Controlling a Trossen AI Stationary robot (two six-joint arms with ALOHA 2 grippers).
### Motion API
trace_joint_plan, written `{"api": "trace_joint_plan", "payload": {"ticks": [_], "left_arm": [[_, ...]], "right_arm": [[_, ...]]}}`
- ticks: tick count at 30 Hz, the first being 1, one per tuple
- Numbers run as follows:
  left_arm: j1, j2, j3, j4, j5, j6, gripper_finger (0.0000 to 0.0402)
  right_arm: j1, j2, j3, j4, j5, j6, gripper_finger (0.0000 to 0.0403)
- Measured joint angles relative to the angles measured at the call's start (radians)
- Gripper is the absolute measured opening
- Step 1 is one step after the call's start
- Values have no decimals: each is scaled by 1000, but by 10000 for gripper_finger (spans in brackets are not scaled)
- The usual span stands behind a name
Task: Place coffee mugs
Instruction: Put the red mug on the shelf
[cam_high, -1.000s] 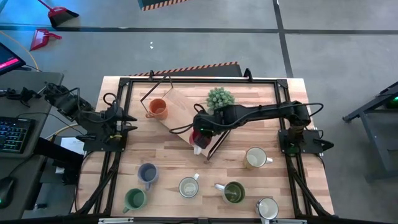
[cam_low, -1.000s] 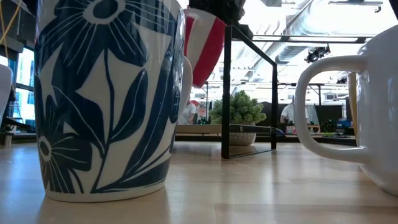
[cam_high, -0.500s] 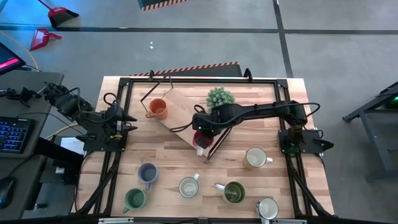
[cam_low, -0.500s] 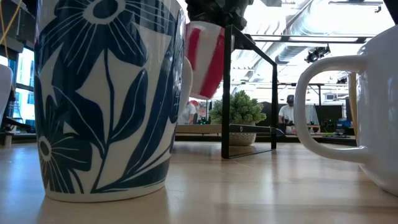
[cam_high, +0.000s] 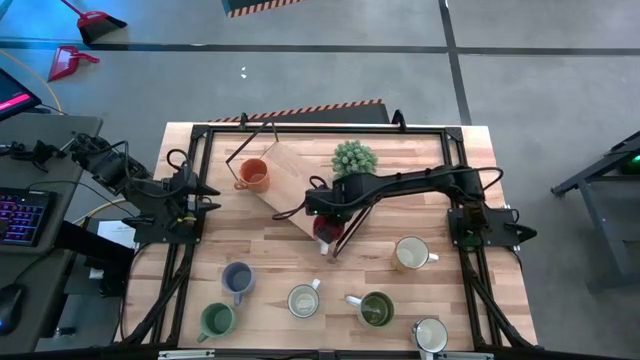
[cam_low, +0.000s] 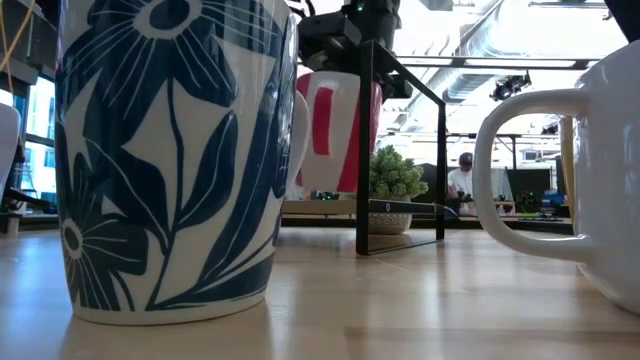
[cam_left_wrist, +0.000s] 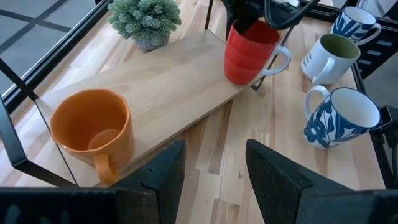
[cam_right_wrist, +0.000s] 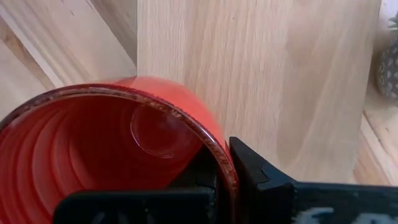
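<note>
Right gripper (cam_high: 322, 212), clamped on the rim of a ribbed red ceramic mug (cam_left_wrist: 250, 51), reaches across the tilted wooden board's (cam_left_wrist: 163, 93) lower edge; no writing is legible. Left gripper (cam_left_wrist: 214, 174) waits open at the tabletop's left edge.

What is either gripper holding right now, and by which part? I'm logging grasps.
The right gripper holds the red mug by its rim, one finger inside and one outside, over the wooden board. The left gripper holds nothing.
</note>
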Motion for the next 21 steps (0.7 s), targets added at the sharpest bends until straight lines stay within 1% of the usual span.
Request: {"api": "trace_joint_plan", "payload": {"ticks": [16,21], "left_arm": [[0,0,0,0,2,-1,158],[0,0,0,0,4,-1,158]], "right_arm": [[2,-1,0,-21,-12,12,0],[2,20,0,-38,-28,12,0]]}}
